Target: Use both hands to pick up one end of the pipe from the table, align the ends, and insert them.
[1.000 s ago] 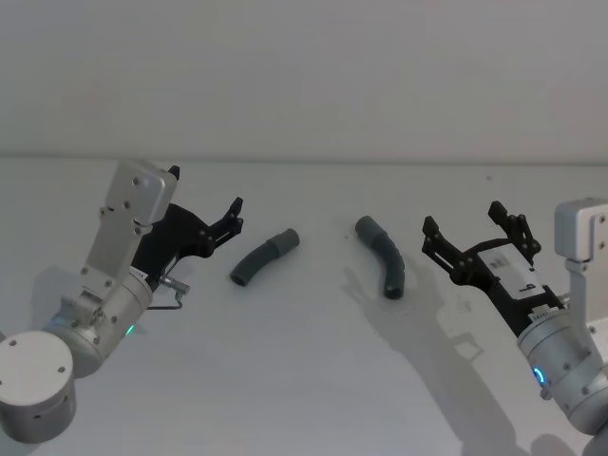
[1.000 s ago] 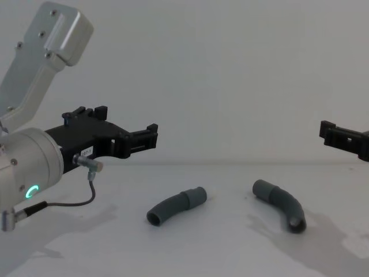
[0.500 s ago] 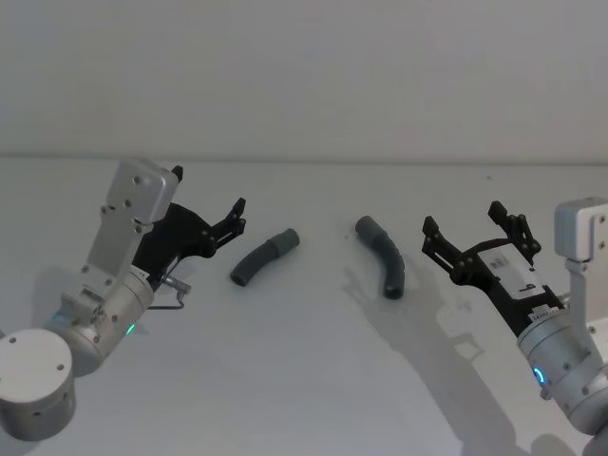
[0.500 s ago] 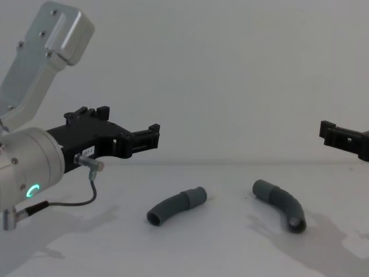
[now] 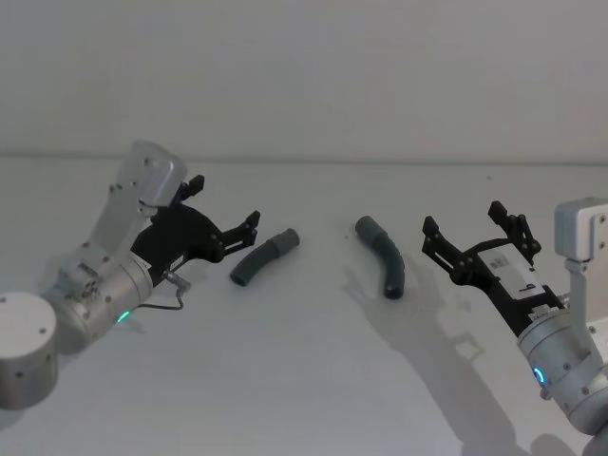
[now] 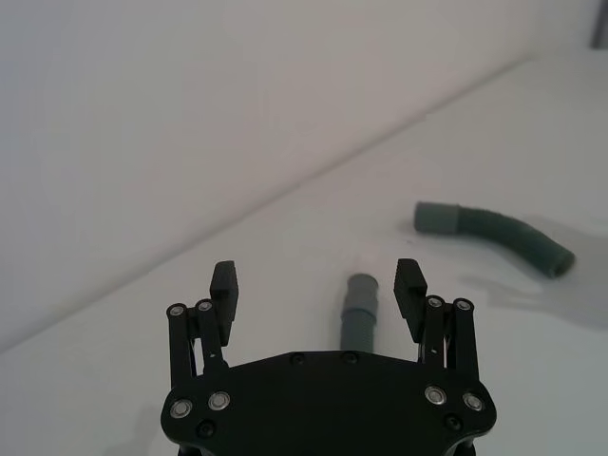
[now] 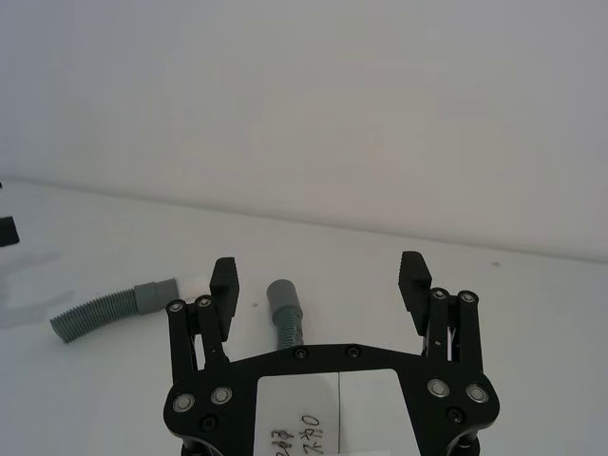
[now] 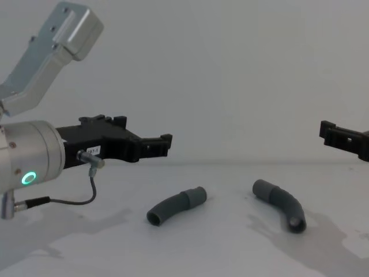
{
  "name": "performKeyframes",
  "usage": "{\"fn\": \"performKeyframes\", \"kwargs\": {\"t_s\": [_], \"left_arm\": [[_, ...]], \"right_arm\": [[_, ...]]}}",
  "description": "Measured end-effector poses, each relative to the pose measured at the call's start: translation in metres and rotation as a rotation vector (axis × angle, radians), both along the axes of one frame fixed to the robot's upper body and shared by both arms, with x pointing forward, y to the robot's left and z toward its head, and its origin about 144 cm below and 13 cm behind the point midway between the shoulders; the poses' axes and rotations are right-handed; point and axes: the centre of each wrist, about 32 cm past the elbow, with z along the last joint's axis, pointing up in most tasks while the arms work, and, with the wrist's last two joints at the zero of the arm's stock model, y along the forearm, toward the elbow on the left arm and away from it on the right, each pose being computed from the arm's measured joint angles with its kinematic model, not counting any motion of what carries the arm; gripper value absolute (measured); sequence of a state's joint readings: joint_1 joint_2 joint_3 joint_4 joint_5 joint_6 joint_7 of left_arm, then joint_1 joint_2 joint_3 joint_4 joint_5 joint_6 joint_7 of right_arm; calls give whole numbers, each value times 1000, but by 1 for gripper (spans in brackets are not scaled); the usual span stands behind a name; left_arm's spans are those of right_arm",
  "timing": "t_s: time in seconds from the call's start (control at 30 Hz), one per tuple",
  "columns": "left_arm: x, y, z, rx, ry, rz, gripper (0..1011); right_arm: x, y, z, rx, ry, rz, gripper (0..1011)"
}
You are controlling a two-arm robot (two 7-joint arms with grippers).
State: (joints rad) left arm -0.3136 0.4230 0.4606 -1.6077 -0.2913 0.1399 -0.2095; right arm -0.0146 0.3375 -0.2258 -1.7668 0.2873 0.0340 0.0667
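Two curved dark grey ribbed pieces of the pipe lie apart on the white table (image 5: 304,380). The left piece (image 5: 264,256) (image 8: 173,206) points its smooth cuff end (image 5: 286,238) toward the right piece (image 5: 383,255) (image 8: 281,203). That piece's cuff end (image 5: 367,227) faces back-left. My left gripper (image 5: 226,201) (image 8: 144,135) hovers open just left of the left piece. In the left wrist view this piece (image 6: 361,309) lies ahead of the open left gripper (image 6: 316,275), near one finger. My right gripper (image 5: 463,218) (image 7: 318,268) hangs open to the right of the right piece (image 7: 283,309).
A plain pale wall rises behind the table. A thin grey cable (image 8: 86,196) loops under the left wrist. Bare white table surface lies in front of both pieces and between them.
My left gripper has moved right and slightly down, closer to the left pipe piece, still open. The right gripper and both pieces have not moved.
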Motion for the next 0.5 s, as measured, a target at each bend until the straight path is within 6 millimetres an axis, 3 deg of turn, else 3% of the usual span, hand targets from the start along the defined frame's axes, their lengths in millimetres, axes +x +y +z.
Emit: {"fn": "performKeyframes", "kwargs": {"t_s": [0.5], "left_arm": [[35, 13, 26, 146, 123, -115, 1001]], "right_arm": [[0, 0, 0, 0, 0, 0, 1001]]}}
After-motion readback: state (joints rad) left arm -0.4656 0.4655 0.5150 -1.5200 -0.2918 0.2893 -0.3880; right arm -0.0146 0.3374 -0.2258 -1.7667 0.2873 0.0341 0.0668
